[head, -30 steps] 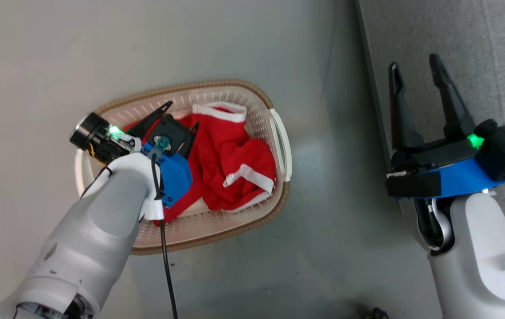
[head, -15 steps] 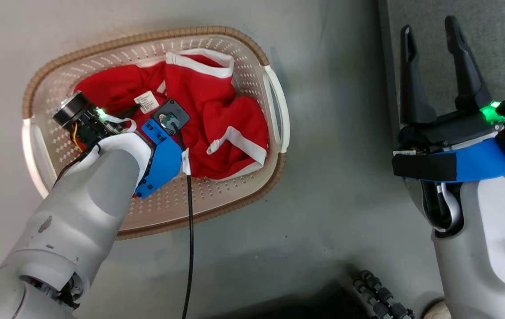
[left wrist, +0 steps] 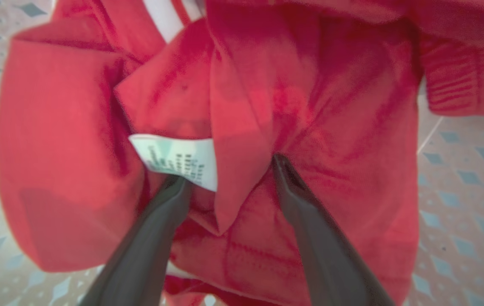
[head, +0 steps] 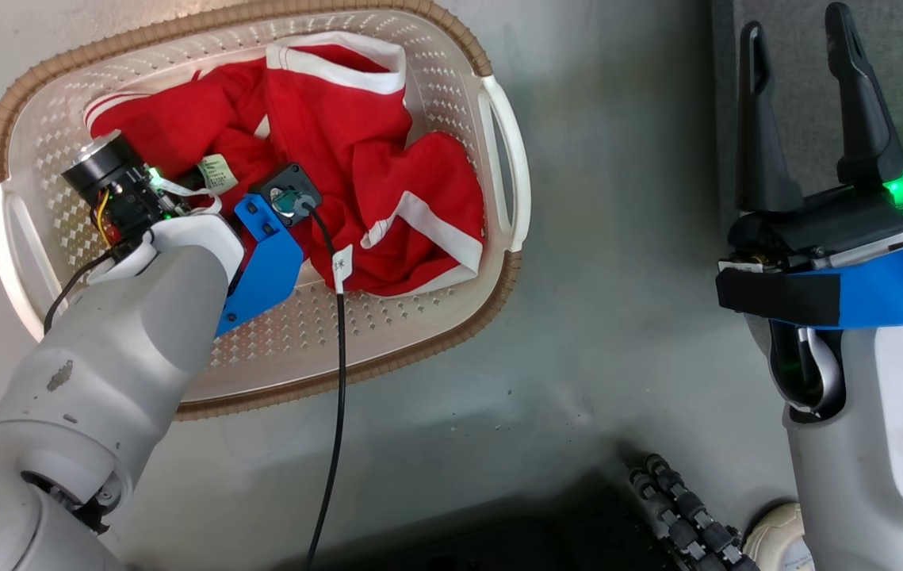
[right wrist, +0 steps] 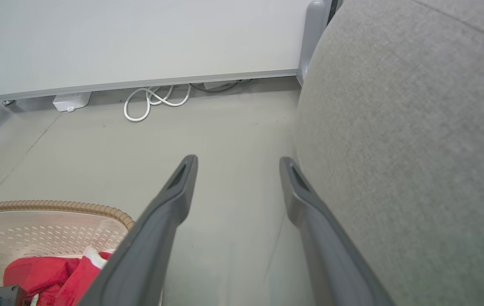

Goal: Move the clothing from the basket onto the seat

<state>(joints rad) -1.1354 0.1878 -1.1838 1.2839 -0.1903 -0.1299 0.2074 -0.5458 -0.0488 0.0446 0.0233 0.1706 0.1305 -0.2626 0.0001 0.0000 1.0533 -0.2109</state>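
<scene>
The clothing (head: pixel 372 159) is seen heaped in the basket (head: pixel 443 95), which is set on the floor (head: pixel 617 238). The red cloth is bunched toward the basket's far and right parts in the head view, and the near part of the perforated bottom is left bare. The left gripper (left wrist: pixel 228 170) is lowered into the basket over the heap's left part, its jaws spread wide and holding nothing. In the left wrist view both fingertips are set against the red cloth, a pointed fold (left wrist: pixel 233 178) is seen standing in the gap between them, and a white label (left wrist: pixel 174 159) is lying at the tip of the finger on that view's left. Whether the tips are pressed into the cloth or merely touching it cannot be told. The seat (right wrist: pixel 416 148) is placed to the right of the basket, well apart from it, with bare floor between. The right gripper (head: pixel 794 20) is held wide open and empty at the seat's edge, fingers pointed away from the robot. In the right wrist view one finger is seen just beside the seat's rounded grey side, though contact cannot be judged. Beyond it, a looped white cord (right wrist: pixel 152 100) is lying on the floor at the foot of a pale wall (right wrist: pixel 140 38).
</scene>
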